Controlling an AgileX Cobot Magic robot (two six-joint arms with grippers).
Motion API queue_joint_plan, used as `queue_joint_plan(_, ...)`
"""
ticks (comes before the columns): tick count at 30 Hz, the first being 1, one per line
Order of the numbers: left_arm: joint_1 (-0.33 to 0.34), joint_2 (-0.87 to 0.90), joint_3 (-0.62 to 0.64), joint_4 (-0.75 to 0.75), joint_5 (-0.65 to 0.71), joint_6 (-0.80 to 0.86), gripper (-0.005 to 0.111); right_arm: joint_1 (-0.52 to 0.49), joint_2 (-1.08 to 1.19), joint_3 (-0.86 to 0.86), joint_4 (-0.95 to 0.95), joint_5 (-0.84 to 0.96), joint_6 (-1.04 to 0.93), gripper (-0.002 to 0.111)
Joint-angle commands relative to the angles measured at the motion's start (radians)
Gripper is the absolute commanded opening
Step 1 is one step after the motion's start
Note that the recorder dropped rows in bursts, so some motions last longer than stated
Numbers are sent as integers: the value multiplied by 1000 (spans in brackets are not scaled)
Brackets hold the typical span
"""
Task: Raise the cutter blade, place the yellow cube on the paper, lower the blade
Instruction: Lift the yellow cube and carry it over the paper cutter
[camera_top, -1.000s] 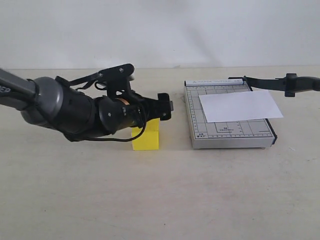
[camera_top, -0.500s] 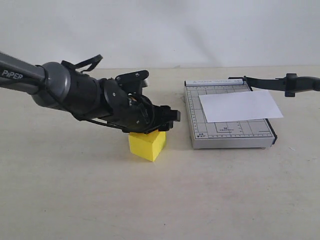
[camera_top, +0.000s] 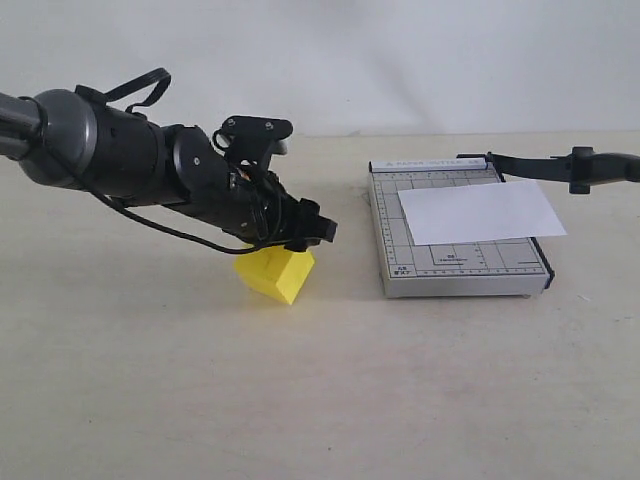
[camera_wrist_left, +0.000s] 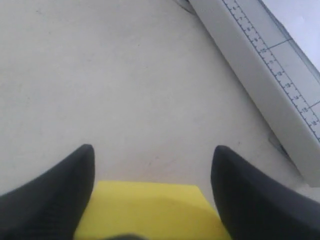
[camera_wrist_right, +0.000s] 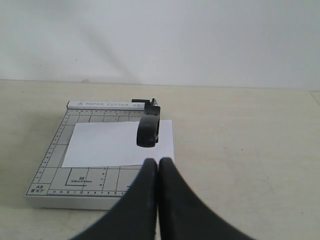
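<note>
Left gripper (camera_wrist_left: 153, 150) fingers are clamped on the yellow cube (camera_top: 272, 273), tilted, near the trimmer (camera_top: 460, 262) on its side away from the raised cutter blade (camera_top: 600, 166); that skewed grip could slip or land it corner-first and shove the paper (camera_top: 480, 212); right gripper (camera_wrist_right: 158, 161) pinched closed, empty.

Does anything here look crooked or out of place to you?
The yellow cube is tipped at an angle, clamped in the left gripper, not flat on the table. The paper lies skewed, overhanging the trimmer.
</note>
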Motion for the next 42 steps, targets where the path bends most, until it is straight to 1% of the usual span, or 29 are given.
queue_joint_plan(1, 3, -3, 3, 10, 55, 128, 60, 1, -2, 1, -1, -5, -2, 0)
queue_joint_plan(2, 3, -3, 3, 10, 77, 124, 81, 1, -2, 1, -1, -5, -2, 0)
queue_joint_plan(3, 3, -3, 3, 10, 83, 121, 87, 1, -2, 1, -1, -5, -2, 0)
queue_joint_plan(5, 3, -3, 3, 19, 87, 124, 86, 1, -2, 1, -1, -5, -2, 0)
queue_joint_plan(6, 3, -3, 3, 70, 95, 124, 84, 1, -2, 1, -1, -5, -2, 0)
queue_joint_plan(7, 3, -3, 3, 89, 112, 124, 84, 1, -2, 1, -1, -5, -2, 0)
queue_joint_plan(10, 3, -3, 3, 114, 242, 124, 84, 1, -2, 1, -1, -5, -2, 0)
queue_joint_plan(12, 3, -3, 3, 114, 267, 106, 83, 1, -2, 1, -1, -5, -2, 0)
queue_joint_plan(13, 3, -3, 3, 114, 264, 92, 81, 1, -2, 1, -1, -5, -2, 0)
queue_joint_plan(15, 3, -3, 3, 114, 237, 62, 72, 1, -2, 1, -1, -5, -2, 0)
queue_joint_plan(16, 3, -3, 3, 114, 224, 51, 62, 1, -2, 1, -1, -5, -2, 0)
queue_joint_plan(17, 3, -3, 3, 114, 219, 44, 48, 1, -2, 1, -1, -5, -2, 0)
queue_joint_plan(18, 3, -3, 3, 114, 219, 41, 32, 1, -2, 1, -1, -5, -2, 0)
queue_joint_plan(20, 3, -3, 3, 117, 226, 45, 6, 1, -2, 1, -1, -5, -2, 0)
queue_joint_plan(23, 3, -8, 3, 139, 227, 40, 4, 1, -2, 1, -1, -5, -2, 0)
queue_joint_plan(25, 3, -33, 3, 167, 252, 17, 4, 1, -2, 1, 1, -9, 0, 0)
queue_joint_plan(28, 3, -103, 3, 177, 278, 4, 4, 1, -2, 1, 3, -9, 7, 0)
queue_joint_plan(32, 3, -199, -23, 173, 255, 49, 4, 1, -2, 1, 5, -11, 9, 0)
queue_joint_plan(34, -2, -201, -77, 113, 228, 156, 4, 1, -2, 1, 5, -13, 14, 0)
queue_joint_plan(37, -26, -133, -230, -121, 245, 412, 4, 1, -2, 1, 5, -17, 16, 0)
queue_joint_plan(38, -40, -78, -320, -241, 287, 530, 4, 1, -2, 1, 5, -19, 16, 0)
queue_joint_plan(39, -49, -33, -384, -310, 322, 600, 4, 1, -2, 1, 5, -19, 16, 0)
queue_joint_plan(40, -58, 16, -451, -358, 367, 655, 4, 1, -2, 1, 5, -19, 16, 0)
queue_joint_plan(41, -70, 94, -556, -383, 411, 682, 4, 1, -2, 1, 5, -19, 14, 0)
queue_joint_plan(42, -74, 145, -627, -382, 462, 669, 4, 1, -2, 1, 5, -19, 12, 0)
